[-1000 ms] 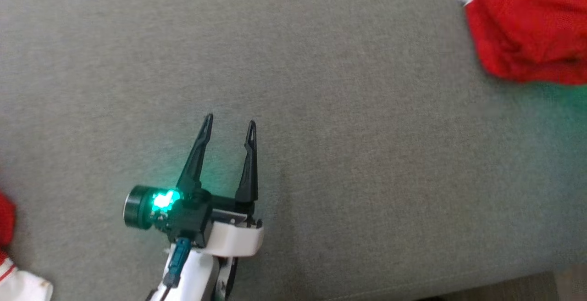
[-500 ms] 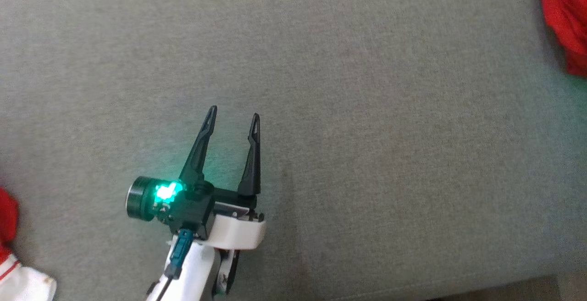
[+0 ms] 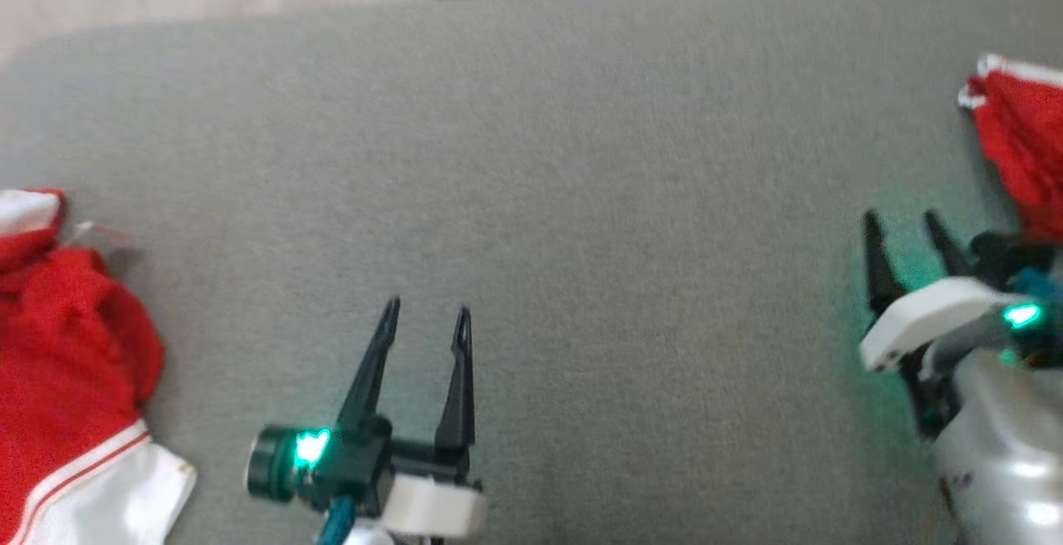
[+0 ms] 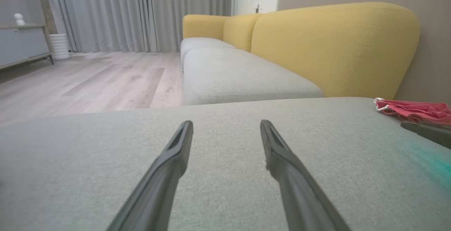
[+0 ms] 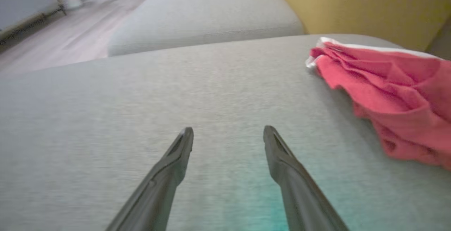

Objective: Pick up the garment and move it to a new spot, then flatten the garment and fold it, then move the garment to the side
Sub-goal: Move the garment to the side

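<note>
Both left fingers [image 3: 372, 375], at 6 o'clock, and right fingers [image 3: 879, 267], at 3, hang released over the sofa [image 3: 581, 154]. Red garment [image 3: 1017, 138] lies at 2 o'clock from the right fingers; left wrist view adds curtains [image 4: 105, 12].

Wide grey woven-fabric sofa seat [image 3: 581, 154], flat. Mustard-yellow upholstered backrest [image 4: 334, 48] along one side. Pale wood-plank floor [image 4: 105, 79] beyond the seat edge. Grey pleated curtains [image 4: 141, 12] at far wall; white ribbed cylindrical pot [image 4: 59, 46] beside them.
</note>
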Motion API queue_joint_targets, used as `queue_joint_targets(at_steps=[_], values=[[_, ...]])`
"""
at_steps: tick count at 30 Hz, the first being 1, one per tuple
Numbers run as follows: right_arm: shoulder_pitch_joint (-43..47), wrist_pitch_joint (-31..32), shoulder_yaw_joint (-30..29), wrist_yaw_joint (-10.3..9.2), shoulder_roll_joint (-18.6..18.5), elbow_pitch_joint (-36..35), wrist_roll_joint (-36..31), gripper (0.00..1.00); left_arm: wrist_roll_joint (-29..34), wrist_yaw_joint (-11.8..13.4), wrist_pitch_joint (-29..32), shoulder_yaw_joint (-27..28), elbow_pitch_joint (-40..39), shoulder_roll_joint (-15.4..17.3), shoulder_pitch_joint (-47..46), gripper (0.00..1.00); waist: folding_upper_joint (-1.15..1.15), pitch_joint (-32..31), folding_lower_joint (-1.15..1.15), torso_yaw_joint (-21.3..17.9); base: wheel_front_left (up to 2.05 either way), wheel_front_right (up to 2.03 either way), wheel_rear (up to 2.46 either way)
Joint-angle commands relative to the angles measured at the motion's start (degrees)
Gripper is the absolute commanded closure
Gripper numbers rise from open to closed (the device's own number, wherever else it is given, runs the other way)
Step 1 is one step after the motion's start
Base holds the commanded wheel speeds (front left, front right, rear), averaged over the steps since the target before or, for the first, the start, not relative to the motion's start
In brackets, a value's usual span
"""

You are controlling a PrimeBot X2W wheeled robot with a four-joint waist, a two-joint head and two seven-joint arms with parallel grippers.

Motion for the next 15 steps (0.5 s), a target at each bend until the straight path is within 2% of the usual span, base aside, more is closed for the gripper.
queue_joint_targets(at_steps=[1,9,15], values=[[0.37,-1.06,1.48,-0.05,0.07,-1.93,0.53,0.0,-0.25,0.47,-0.29,1.7,-1.61,-0.17,0.16,0.0,0.0,-4.65,0.01,3.01,0.0,0.0,0.0],[12.57,-2.58,6.9,-0.05,5.1,-10.88,4.29,0.0,-1.22,1.29,-0.29,5.11,-2.13,-0.17,8.26,0.0,0.0,-12.85,0.01,5.57,0.0,0.0,0.0],[23.14,-2.67,5.29,-0.05,6.39,-25.04,0.9,0.0,-0.43,0.41,-0.29,7.76,-3.07,0.05,11.36,0.0,0.0,-15.9,0.01,5.71,0.0,0.0,0.0]])
